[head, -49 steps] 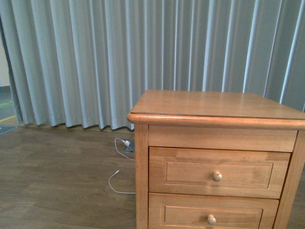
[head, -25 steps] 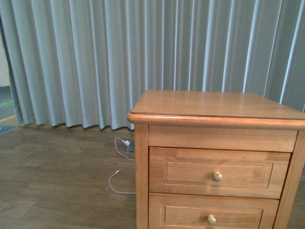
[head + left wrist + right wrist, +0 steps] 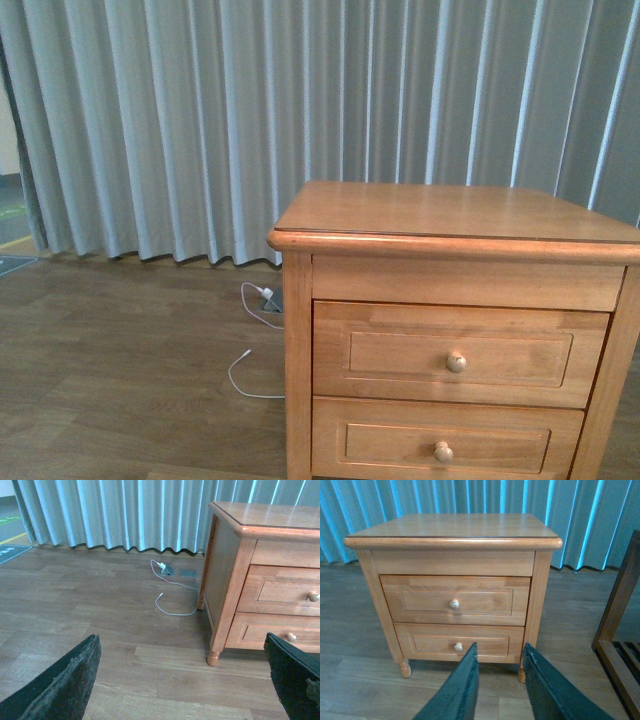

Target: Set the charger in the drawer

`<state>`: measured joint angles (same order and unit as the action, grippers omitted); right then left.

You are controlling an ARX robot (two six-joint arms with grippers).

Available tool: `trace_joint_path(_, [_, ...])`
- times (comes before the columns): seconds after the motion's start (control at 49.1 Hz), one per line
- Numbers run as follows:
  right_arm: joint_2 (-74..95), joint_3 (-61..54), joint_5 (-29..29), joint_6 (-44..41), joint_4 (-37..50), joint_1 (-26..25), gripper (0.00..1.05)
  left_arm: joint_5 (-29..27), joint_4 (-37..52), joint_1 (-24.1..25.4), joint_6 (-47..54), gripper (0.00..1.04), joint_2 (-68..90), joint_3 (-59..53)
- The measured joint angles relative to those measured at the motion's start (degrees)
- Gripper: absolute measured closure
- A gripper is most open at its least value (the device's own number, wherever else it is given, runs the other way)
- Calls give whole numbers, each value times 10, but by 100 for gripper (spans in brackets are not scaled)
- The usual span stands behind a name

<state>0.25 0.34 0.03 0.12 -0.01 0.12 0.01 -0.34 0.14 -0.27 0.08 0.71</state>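
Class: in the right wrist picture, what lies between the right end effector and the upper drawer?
The lower drawer and bare wood floor lie between the right end effector and the upper drawer.

A thin white cable point(image 3: 252, 352) lies on the wooden floor point(image 3: 120, 380) before grey curtains point(image 3: 200, 120).

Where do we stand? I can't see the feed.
Left end effector open, right end effector open, both empty. Drawer shut. Charger on the floor. Nothing blocking the drawer front.

Left gripper point(image 3: 182, 680) jaws spread wide; right gripper point(image 3: 500, 680) jaws narrowly parted, both empty.
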Motion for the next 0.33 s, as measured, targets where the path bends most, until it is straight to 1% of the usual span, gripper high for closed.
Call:
trace_joint_path(0.041, [0, 0, 0, 0, 0, 0, 64, 0, 0, 0, 0, 6, 0, 0])
trace_joint_path(0.306, [0, 0, 0, 0, 0, 0, 18, 0, 0, 0, 0, 6, 0, 0])
trace_joint_path(0.326, [0, 0, 0, 0, 0, 0, 12, 0, 0, 0, 0, 6, 0, 0])
